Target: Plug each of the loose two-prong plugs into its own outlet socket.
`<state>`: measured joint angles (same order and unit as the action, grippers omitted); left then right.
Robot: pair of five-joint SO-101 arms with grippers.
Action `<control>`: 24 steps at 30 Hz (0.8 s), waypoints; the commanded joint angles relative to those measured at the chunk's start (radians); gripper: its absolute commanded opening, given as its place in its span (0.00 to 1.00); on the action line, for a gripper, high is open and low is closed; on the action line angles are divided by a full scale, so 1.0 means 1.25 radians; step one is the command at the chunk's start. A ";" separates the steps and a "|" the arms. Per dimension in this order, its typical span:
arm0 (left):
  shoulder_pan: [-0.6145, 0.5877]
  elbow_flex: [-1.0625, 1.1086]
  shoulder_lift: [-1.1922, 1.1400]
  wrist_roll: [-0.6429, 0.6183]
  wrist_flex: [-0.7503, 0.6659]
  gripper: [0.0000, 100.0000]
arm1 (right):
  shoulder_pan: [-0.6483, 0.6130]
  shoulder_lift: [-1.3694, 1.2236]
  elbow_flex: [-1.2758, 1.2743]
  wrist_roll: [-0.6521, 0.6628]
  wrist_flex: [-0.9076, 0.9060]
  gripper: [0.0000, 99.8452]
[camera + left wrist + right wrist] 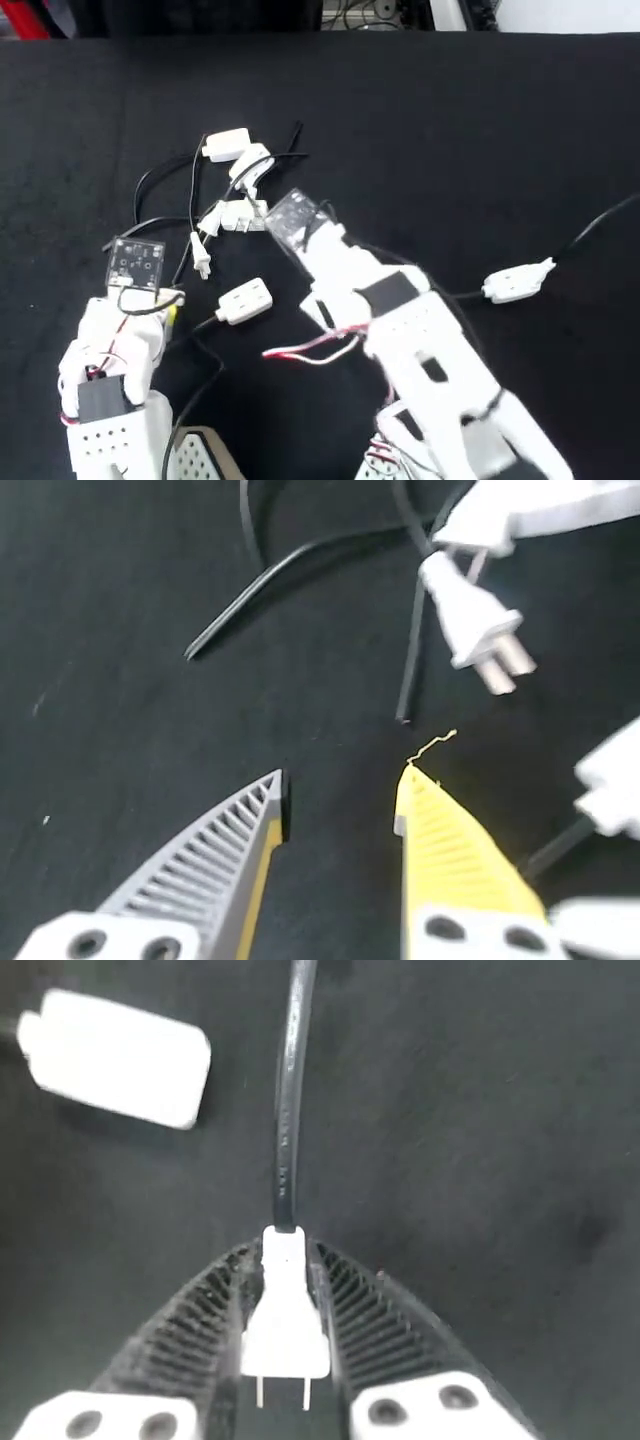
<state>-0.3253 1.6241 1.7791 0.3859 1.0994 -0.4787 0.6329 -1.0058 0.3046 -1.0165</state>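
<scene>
Step in hand: grasping of one plug, as judged from the right wrist view. The right gripper (283,1260) has its jaws closed on the body of a white two-prong plug (285,1330), which sits between the fingers with its prongs pointing back toward the wrist and its black cord (290,1080) running out past the fingertips. Beyond it, off to one side of the cord, a white outlet socket (115,1055) lies flat on the black table (450,120), well apart from the held plug. The left gripper (340,795) hovers over bare table with its jaws apart and nothing between them; a second loose plug (465,615) lies farther out, prongs exposed, not touched by either finger. In the high view this second plug (202,255) lies between the left arm and a free socket block (245,300); another socket (518,282) lies far off beside the right arm. Only one plug appears seated, so the task is judged to be at an early stage. Next move (a judgement only): the held plug must be turned so that its prongs face a socket's slots, with the socket probably braced by the free left gripper, because the loose block would likely slide under insertion force.
</scene>
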 commanded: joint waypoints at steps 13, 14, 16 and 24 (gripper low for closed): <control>-0.018 0.060 0.004 0.011 -0.090 0.19 | 0.099 -0.379 0.239 -0.093 0.012 0.13; -0.018 0.060 0.004 0.011 -0.090 0.19 | 0.099 -0.373 0.238 -0.093 0.012 0.14; -0.018 0.060 0.004 0.010 -0.091 0.19 | 0.099 -0.352 0.239 -0.086 -0.007 0.13; -0.018 0.060 0.004 0.010 -0.091 0.19 | 0.140 -0.235 0.236 0.026 -0.091 0.13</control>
<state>-0.3391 1.6809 1.7776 0.3859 1.0088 -0.3498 0.2800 -0.7557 0.2800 -1.1009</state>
